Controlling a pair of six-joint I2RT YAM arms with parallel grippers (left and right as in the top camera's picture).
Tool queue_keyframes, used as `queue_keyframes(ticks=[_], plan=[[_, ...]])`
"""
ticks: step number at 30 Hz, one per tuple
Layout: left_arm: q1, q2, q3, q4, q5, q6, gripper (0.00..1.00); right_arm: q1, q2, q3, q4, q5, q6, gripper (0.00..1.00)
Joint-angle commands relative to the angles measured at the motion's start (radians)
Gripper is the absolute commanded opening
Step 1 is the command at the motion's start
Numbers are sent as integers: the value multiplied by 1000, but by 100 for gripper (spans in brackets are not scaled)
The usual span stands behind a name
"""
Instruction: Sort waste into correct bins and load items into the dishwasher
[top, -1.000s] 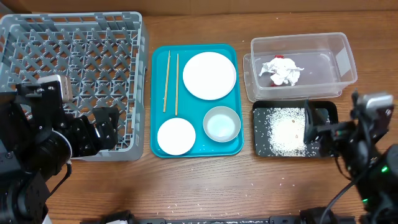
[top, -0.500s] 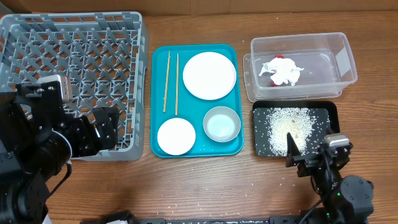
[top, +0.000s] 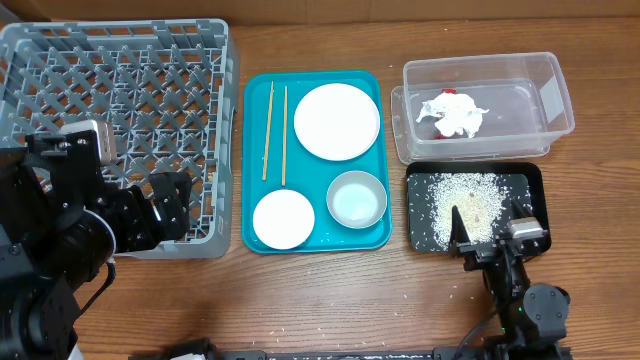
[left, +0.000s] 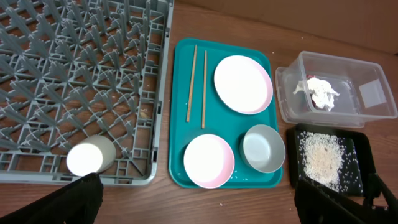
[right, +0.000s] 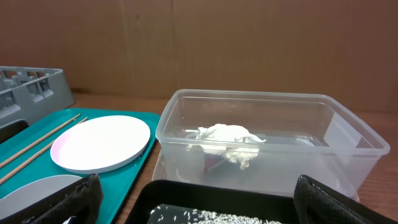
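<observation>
Hovering over the near edge of the black tray, the right tool has its fingers spread apart; rice grains lie scattered in that tray. The left tool, fingers likewise apart, hangs at the near edge of the grey rack, which holds a white cup. Tissue over a red wrapper sits in the clear tub, far right. Plate, pink bowl, grey-green bowl and chopsticks rest on the teal tray mid-counter.

We are holding our left gripper high on our left side, its fingers spread wide apart. We are holding our right gripper low, fingers likewise parted, pointing forward.
</observation>
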Motion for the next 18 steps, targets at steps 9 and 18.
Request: queue_keyframes(ticks=[9,18], plan=[[-4,2,4,2,14,23,100,-8,-12,-23,24,2,-1,100],[-3,2,4,2,14,23,100,-8,-12,-23,24,2,-1,100]])
